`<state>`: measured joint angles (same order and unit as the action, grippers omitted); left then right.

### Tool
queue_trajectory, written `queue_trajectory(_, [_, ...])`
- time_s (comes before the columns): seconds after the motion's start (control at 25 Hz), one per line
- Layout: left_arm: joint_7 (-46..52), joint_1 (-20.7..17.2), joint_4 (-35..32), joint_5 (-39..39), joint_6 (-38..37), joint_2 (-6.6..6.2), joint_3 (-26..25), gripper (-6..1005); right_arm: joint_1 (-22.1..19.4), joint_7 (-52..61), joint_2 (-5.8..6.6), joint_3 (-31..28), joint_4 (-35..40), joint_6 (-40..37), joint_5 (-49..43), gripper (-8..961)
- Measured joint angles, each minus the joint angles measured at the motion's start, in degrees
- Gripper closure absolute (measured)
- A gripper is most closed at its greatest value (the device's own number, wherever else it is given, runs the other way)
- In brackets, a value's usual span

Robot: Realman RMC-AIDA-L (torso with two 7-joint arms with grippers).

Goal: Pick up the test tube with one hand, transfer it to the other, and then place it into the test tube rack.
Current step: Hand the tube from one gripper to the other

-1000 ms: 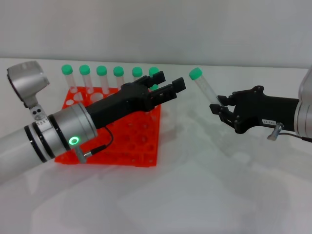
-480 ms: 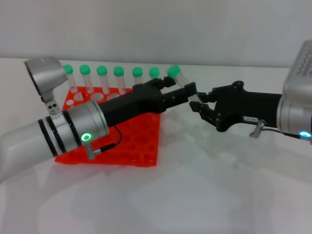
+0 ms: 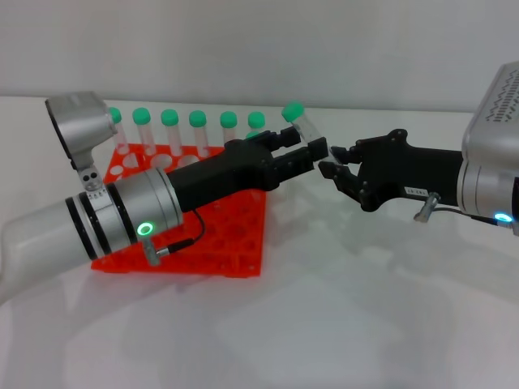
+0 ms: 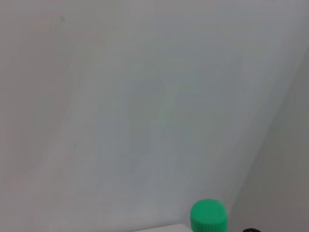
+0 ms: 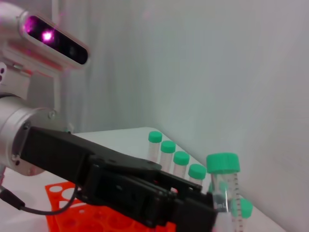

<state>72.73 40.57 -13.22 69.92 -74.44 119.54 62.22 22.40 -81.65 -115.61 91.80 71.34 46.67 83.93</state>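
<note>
Where the two arms met above the white tabletop (image 3: 324,324), the left hand (image 3: 302,154) and the right hand (image 3: 339,168) faced each other fingertip to fingertip, with one test tube (image 3: 298,121) between them. That tube was a slim clear plastic cylinder with a round green cap, tilted with the cap uppermost and leaning toward the rack; in the head view its middle was hidden behind the left hand's black fingers, which were open wide. The right hand's fingers were closed on the tube's lower end. In the right wrist view the tube (image 5: 225,188) stood nearly upright against the left hand (image 5: 193,212), printed graduation marks showing on its wall. The left wrist view showed only the green cap (image 4: 208,217) before a pale wall. Six further green-capped tubes (image 3: 199,130) could be counted in the head view, standing upright in a row along the far edge of the test tube rack (image 3: 231,243), a bright orange-red square of plastic pierced by a grid of round holes and lying on the tabletop beneath the left arm. The left arm was silver with black bands and a green ring light (image 3: 146,229); the right arm showed a small blue light (image 3: 504,217).
</note>
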Motion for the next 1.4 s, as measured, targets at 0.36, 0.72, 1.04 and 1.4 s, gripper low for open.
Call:
queue_trajectory(0.36, [-0.3, -0.7, -0.5, -0.4, -0.1, -0.02, -0.3, 536, 0.6, -0.8, -0.05, 0.4, -1.4, -0.6, 0.0, 657])
queue_trajectory(0.72, [-0.5, -1.2, -0.6, -1.2, -0.2, -0.10, -0.3, 593, 0.6, -1.4, -0.06, 1.4, -1.5, -0.4, 0.0, 643])
queue_trajectory(1.04, [-0.8, -1.3, -0.6, -1.3, 0.2, -0.09, -0.1, 608, 0.7, -1.4, -0.05, 2.2, -1.3, -0.3, 0.1, 631])
queue_trajectory(1.4, [-1.0, -1.2, -0.6, -1.2, 0.3, -0.04, -0.1, 654, 0.6, -1.4, -0.12, 2.7, -1.0, -0.7, 0.1, 618])
